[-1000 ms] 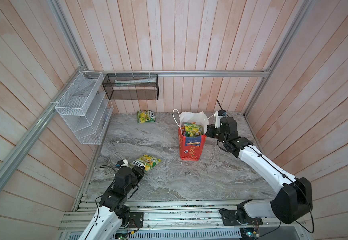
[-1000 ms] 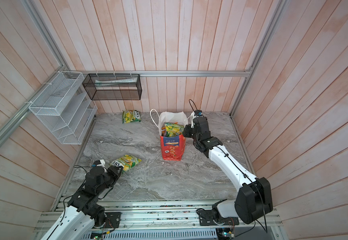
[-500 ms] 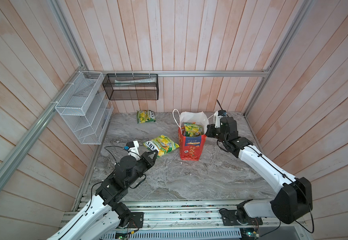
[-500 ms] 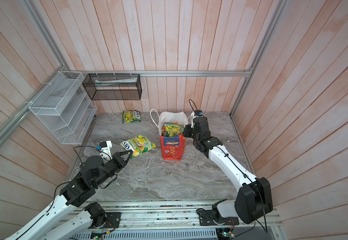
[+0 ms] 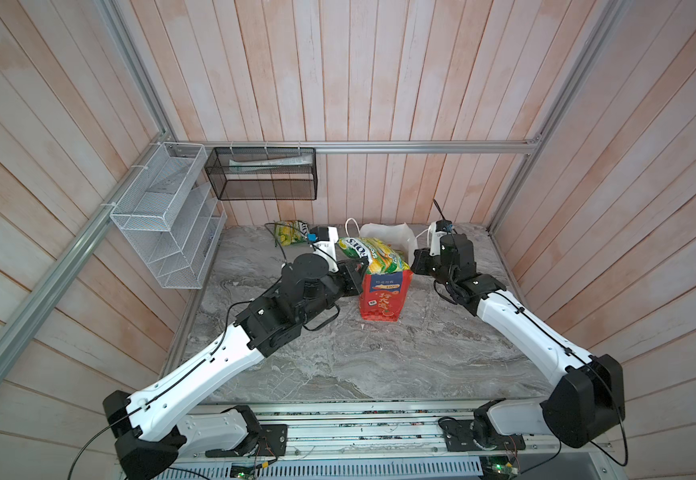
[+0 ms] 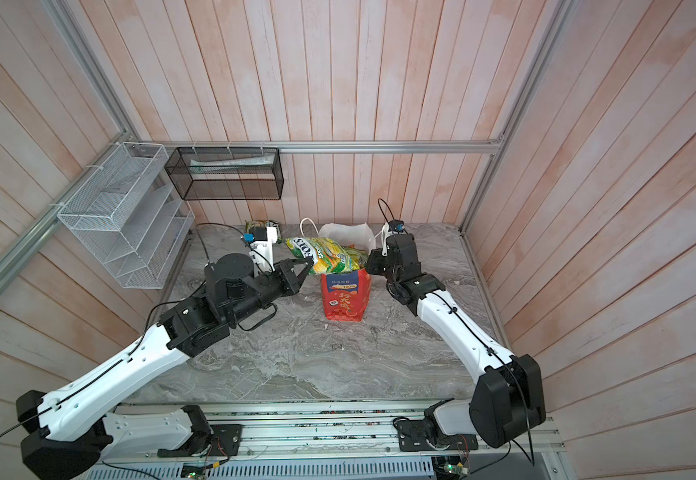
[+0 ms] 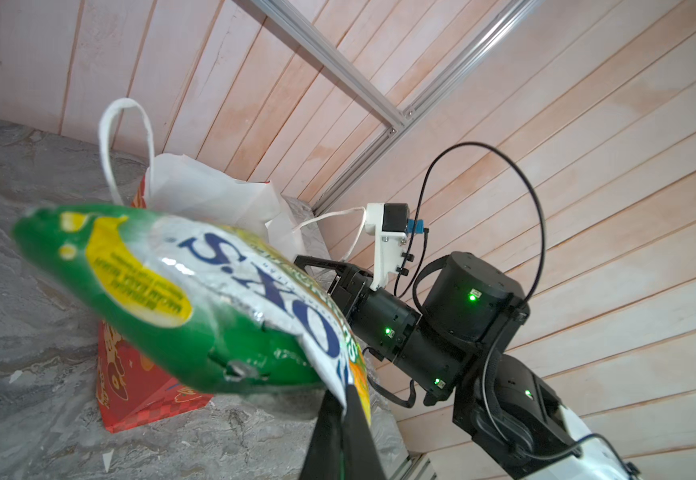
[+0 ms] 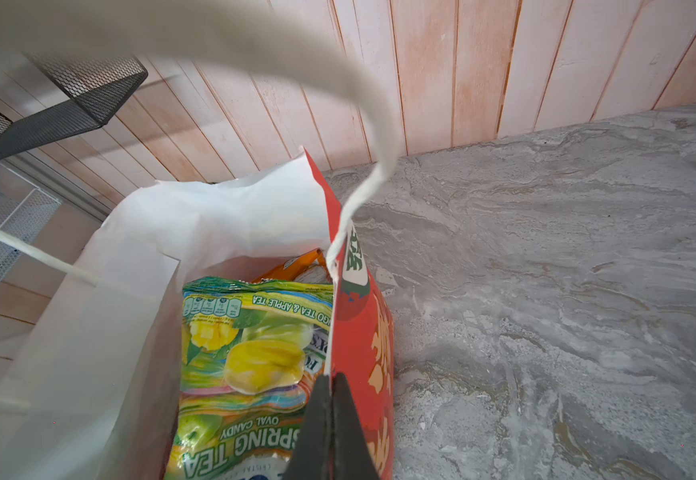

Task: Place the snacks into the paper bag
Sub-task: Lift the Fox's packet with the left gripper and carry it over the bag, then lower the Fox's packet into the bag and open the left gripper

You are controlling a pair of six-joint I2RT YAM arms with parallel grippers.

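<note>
Left arm: I see it stretched forward and raised, the left gripper (image 6: 308,262) clamped on the corner of the green-yellow packet (image 6: 325,255), which hangs over the mouth of the paper bag (image 6: 344,299).
Right arm: bent beside the bag, right gripper (image 8: 332,415) pinched tight on its red rim.
Change: a second ago my left arm sat low at the front edge; the right arm is unmoved.
Writing: "FOX'S" on the held packet; "SPRING TEA OVAL CANDY" on the bagged packet (image 8: 250,353).

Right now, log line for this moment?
left gripper: shut on green FOX'S packet, over paper bag | right gripper: shut on bag rim | table: loose green packet by back wall
</note>
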